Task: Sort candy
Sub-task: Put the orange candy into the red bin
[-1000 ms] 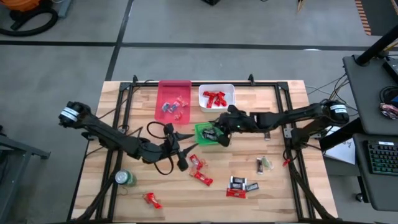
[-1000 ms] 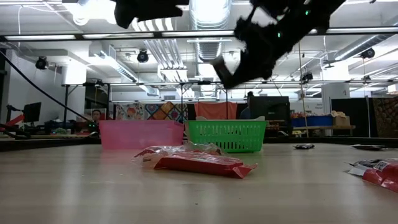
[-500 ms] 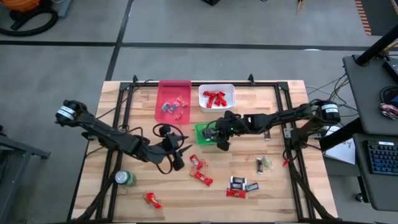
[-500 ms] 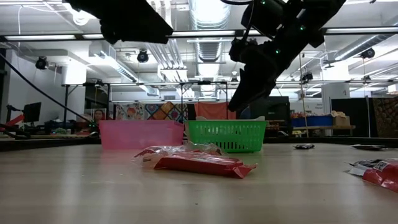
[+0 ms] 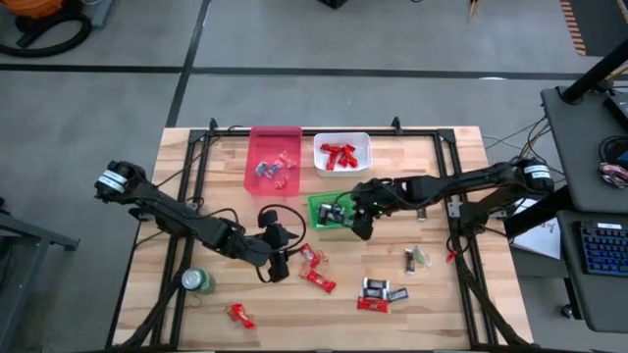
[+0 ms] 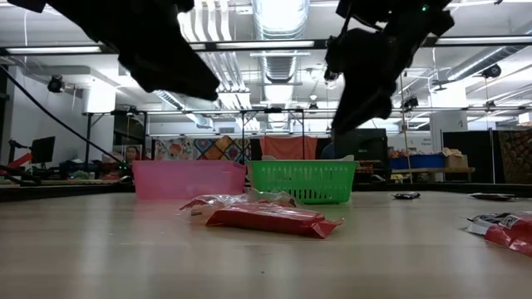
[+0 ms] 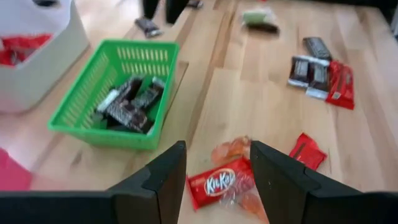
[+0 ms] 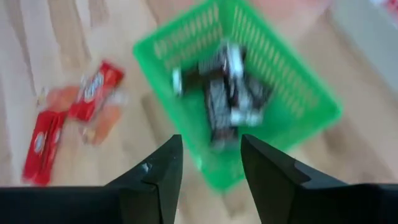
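Red candy [image 5: 312, 257] lies loose on the table near the middle, with more candy [image 5: 378, 292] toward the near right. My left gripper [image 7: 214, 168] hangs open well above the table, its fingers pointing toward a red sweet [image 7: 219, 182] without touching it. My right gripper [image 8: 211, 162] is open and bare, slanting down by the near right corner of the green bin [image 5: 327, 210]. That bin holds dark candy [image 8: 227, 81]. In the low view both grippers hang clear of the table, the right gripper a little lower than the left gripper.
A pink bin [image 5: 275, 157] and a white bin [image 5: 343, 152] with red sweets stand at the far edge. A green can [image 5: 198, 281] stands near the left front, one red sweet [image 5: 238, 315] beside it. A dark sweet [image 5: 410, 260] lies toward the right.
My left gripper has sunk and tipped its fingers downward toward the red sweet. My right gripper has drawn back from over the green bin toward the table's right and tipped more steeply down.
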Controlling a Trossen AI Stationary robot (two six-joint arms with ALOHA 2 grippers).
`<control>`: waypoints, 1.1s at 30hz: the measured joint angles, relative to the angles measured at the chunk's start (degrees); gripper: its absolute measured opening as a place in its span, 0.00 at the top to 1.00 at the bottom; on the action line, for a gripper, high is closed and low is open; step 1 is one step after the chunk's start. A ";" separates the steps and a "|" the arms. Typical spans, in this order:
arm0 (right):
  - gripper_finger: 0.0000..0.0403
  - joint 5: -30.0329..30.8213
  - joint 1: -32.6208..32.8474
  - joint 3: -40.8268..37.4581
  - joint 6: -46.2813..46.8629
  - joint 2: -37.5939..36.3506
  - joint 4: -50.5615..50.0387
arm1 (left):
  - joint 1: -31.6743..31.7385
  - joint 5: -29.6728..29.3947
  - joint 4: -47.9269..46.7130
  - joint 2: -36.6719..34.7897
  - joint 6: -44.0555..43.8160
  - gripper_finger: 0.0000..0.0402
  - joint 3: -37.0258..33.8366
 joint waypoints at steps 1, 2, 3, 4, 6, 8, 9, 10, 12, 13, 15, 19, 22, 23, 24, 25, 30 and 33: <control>0.62 -0.62 0.17 0.41 1.63 -0.43 -2.38 | 0.00 0.02 0.15 0.54 -0.64 0.60 0.00; 0.63 -1.04 0.40 0.83 3.33 -0.85 -5.07 | 0.00 0.02 0.18 1.00 -1.06 0.60 0.00; 0.63 -1.24 0.68 1.24 5.15 -1.22 -7.53 | -0.06 0.04 -0.07 1.42 -1.34 0.60 0.00; 0.64 -1.25 0.92 1.71 6.55 -1.62 -9.83 | -0.12 0.06 -0.01 1.88 -1.53 0.60 0.00; 0.64 -1.24 1.51 2.34 8.98 -2.22 -14.64 | -0.19 0.48 0.08 2.67 -1.82 0.60 0.00; 0.64 -1.22 2.31 2.72 11.31 -2.72 -18.44 | -0.22 1.83 0.08 3.48 -2.66 0.60 0.00; 0.64 -1.21 2.87 2.80 12.47 -2.89 -19.85 | -0.22 2.47 0.04 3.84 -3.59 0.60 0.00; 0.64 -1.24 3.51 2.80 13.64 -3.10 -21.06 | -0.22 2.68 -0.05 4.24 -5.03 0.60 0.00; 0.64 -1.29 4.87 2.78 15.66 -3.26 -22.56 | -0.24 2.73 -0.07 5.25 -10.03 0.60 0.00; 0.64 -1.33 5.53 2.78 16.44 -3.26 -23.09 | -0.24 2.75 -0.07 5.79 -13.35 0.60 0.00; 0.64 -1.32 6.96 2.74 17.40 -3.07 -23.77 | -0.24 3.15 -0.55 6.89 -19.85 0.60 0.18; 0.64 -1.64 8.78 2.73 18.04 -3.04 -23.60 | -0.69 5.70 -0.54 10.06 -28.95 0.60 2.29; 0.64 -2.52 8.90 2.69 18.13 -3.04 -23.57 | -1.58 6.60 -2.47 13.78 -31.98 0.60 5.80; 0.64 -2.57 8.89 2.69 18.13 -3.04 -23.56 | -1.85 6.99 -4.41 14.94 -32.28 0.60 7.58; 0.65 -2.64 8.89 2.69 18.13 -3.04 -23.57 | -2.10 7.25 -6.82 16.05 -33.00 0.60 9.49; 0.65 -2.68 8.89 2.69 18.12 -3.04 -23.58 | -2.26 7.23 -10.01 17.23 -33.79 0.60 11.59; 0.65 -2.72 8.91 2.67 17.48 -3.04 -23.66 | -2.72 7.24 -24.62 23.97 -36.63 0.60 20.51; 0.65 -2.72 8.91 2.67 16.99 -3.04 -23.68 | -2.82 7.37 -26.90 27.44 -36.66 0.60 23.52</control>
